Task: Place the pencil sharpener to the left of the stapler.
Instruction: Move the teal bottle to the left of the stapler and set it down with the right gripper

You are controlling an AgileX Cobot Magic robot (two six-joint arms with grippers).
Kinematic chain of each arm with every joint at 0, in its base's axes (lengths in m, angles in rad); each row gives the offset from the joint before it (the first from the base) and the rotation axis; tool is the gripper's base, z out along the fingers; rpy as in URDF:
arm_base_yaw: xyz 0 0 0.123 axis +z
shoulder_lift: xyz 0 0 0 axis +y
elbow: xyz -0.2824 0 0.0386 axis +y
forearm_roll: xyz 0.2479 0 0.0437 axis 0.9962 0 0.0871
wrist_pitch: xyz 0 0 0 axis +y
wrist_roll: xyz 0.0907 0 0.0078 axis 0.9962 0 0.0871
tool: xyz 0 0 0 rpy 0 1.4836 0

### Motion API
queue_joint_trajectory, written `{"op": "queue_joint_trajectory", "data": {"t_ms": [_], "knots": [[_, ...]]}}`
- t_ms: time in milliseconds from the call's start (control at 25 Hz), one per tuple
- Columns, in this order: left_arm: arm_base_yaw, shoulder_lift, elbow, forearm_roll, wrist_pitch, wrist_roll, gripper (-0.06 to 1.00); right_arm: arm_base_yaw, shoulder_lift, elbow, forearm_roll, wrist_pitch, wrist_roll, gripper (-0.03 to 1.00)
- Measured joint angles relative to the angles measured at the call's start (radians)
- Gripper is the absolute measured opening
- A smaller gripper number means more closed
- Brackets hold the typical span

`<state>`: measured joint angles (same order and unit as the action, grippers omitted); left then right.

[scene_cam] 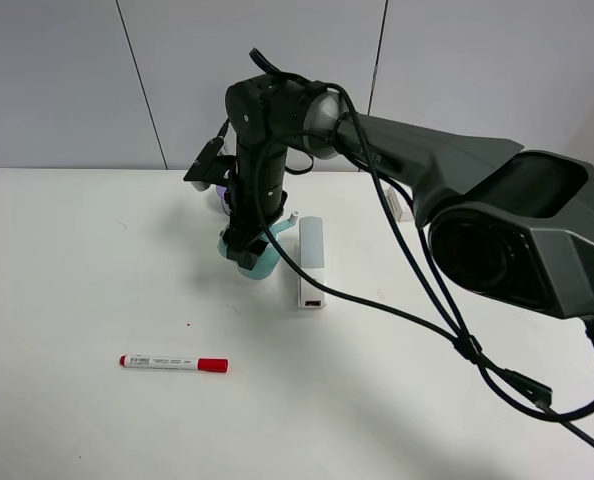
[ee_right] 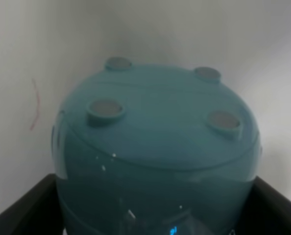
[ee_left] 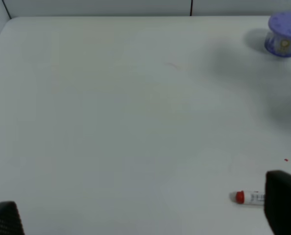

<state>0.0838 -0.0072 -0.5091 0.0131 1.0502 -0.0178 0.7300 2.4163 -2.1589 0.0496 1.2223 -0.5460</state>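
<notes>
The teal pencil sharpener (scene_cam: 268, 263) is at the table's middle, just left of the white stapler (scene_cam: 311, 262), and its white collar end (scene_cam: 294, 218) points toward the back. My right gripper (scene_cam: 245, 252) has reached across from the right and is shut on it. In the right wrist view the sharpener (ee_right: 155, 142) fills the frame, showing its underside with several round feet, and a dark finger (ee_right: 28, 208) stands at each side. I cannot tell whether it rests on the table. My left gripper (ee_left: 145, 215) is open with only bare table between its fingers.
A red-capped white marker (scene_cam: 174, 363) lies near the front left, and its tail end (ee_left: 248, 197) shows in the left wrist view. A purple round container (ee_left: 284, 34) stands behind the right arm. Black cables (scene_cam: 457, 340) hang from the arm over the table's right side.
</notes>
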Motion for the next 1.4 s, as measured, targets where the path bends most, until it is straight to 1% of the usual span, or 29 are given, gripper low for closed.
{"op": "queue_joint_trajectory", "data": {"t_ms": [240, 720, 1400], "knots": [[0.0, 0.0, 0.0, 0.0, 0.0, 0.0, 1.0, 0.0, 0.0, 0.0, -0.035, 0.0, -0.009, 0.66], [0.0, 0.0, 0.0, 0.0, 0.0, 0.0, 1.0, 0.0, 0.014, 0.0, -0.035, 0.0, -0.051, 0.66], [0.0, 0.0, 0.0, 0.0, 0.0, 0.0, 1.0, 0.0, 0.069, 0.0, -0.016, 0.0, -0.062, 0.66]]}}
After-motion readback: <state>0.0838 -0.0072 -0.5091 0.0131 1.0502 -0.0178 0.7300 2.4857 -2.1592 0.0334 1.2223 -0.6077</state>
